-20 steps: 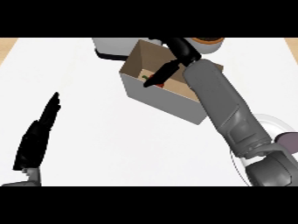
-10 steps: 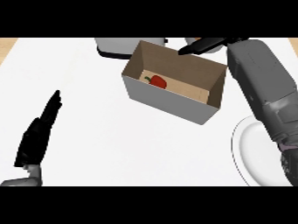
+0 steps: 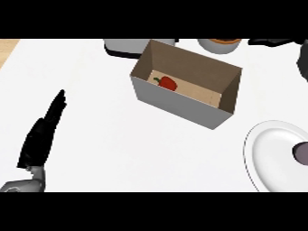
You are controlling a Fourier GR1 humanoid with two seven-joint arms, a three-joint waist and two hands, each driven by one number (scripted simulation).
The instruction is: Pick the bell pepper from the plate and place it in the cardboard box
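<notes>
Red bell pepper (image 3: 167,83), tan-lined grey cardboard box (image 3: 183,106), white plate (image 3: 269,158), black left hand (image 3: 43,135).

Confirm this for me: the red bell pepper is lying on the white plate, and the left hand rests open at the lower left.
Not quite. The head view shows the bell pepper on the floor of the cardboard box, not on the plate. The left hand does rest open at the lower left.

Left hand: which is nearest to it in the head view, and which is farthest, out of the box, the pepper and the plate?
From the left hand:
1. Box, middle of the counter, nearest.
2. Pepper, inside the box, toward its far left corner.
3. Plate, far right, farthest.
</notes>
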